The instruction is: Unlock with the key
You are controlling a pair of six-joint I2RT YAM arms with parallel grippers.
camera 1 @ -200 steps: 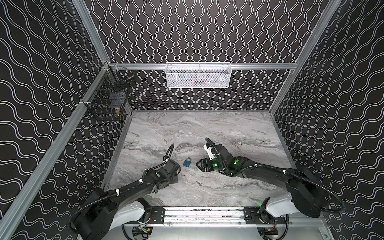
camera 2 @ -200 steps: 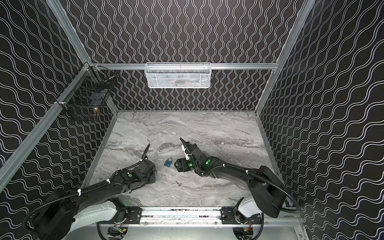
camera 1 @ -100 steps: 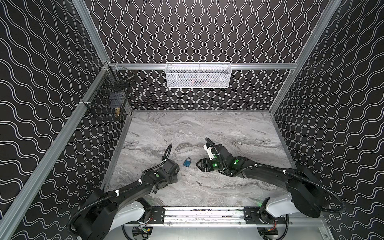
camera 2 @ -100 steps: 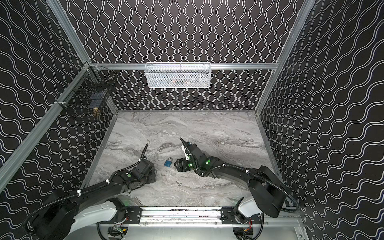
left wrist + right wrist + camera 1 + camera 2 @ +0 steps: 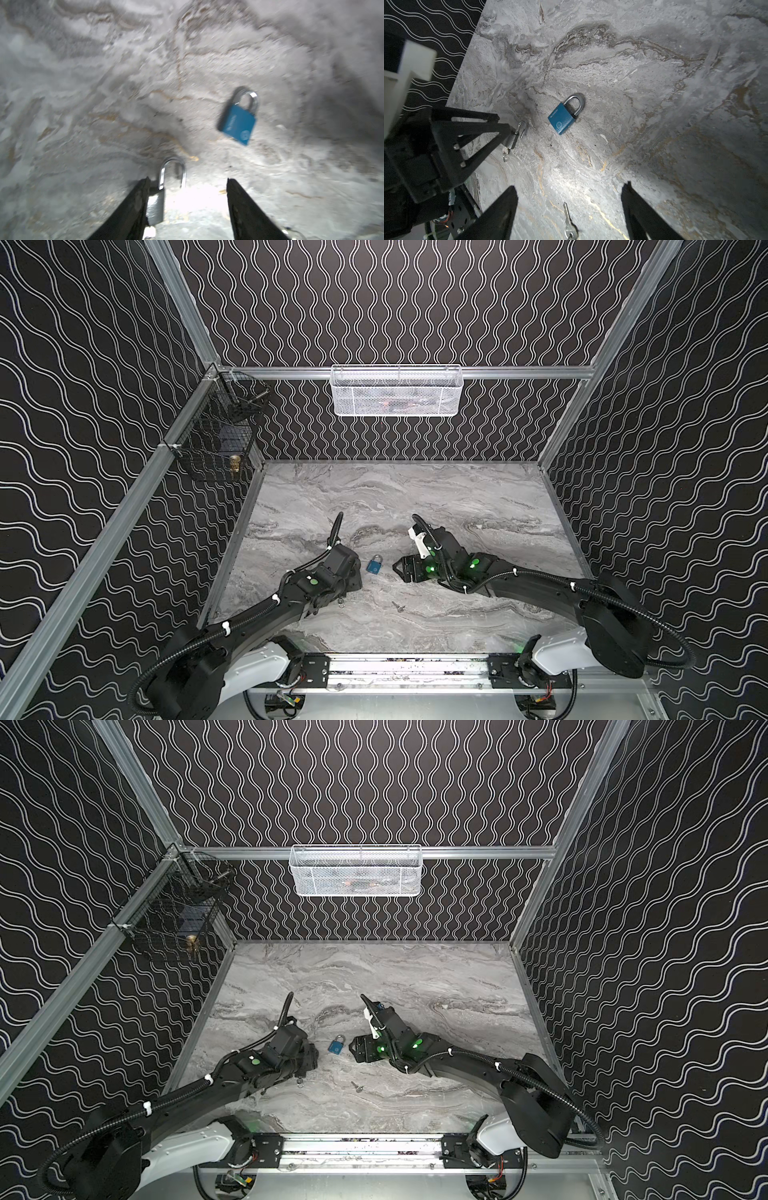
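**Left wrist view: end effector parted, silver lock below it**

1. Left end effector [image 5: 188, 179]. Jaws apart, gripping nothing. The silver lock [image 5: 154, 204] lies on the worktop below, touching neither jaw.
2. Silver lock. In the right wrist view a small key [image 5: 505, 154] hangs from its base. The shackle seems free at one leg, but this is not certain.
3. Blue lock [image 5: 239, 122]. Flat on the worktop [image 5: 83, 83], between the two arms and touching neither. Its shackle is seated, so it is judged locked.
4. Right end effector [image 5: 570, 185]. Jaws wide and empty, poised over the loose key [image 5: 569, 224]. The key lies flat, apart from both locks.

Step in hand, as judged: the silver lock looks finished with, and the blue lock is not yet begun.

Next move calls for:
- The right end effector descends and pinches the loose key by its head. The key is thin and flat on the worktop, so the jaws must close low and square or it will skid.
- The left end effector steadies the blue lock with its keyhole turned toward the key.
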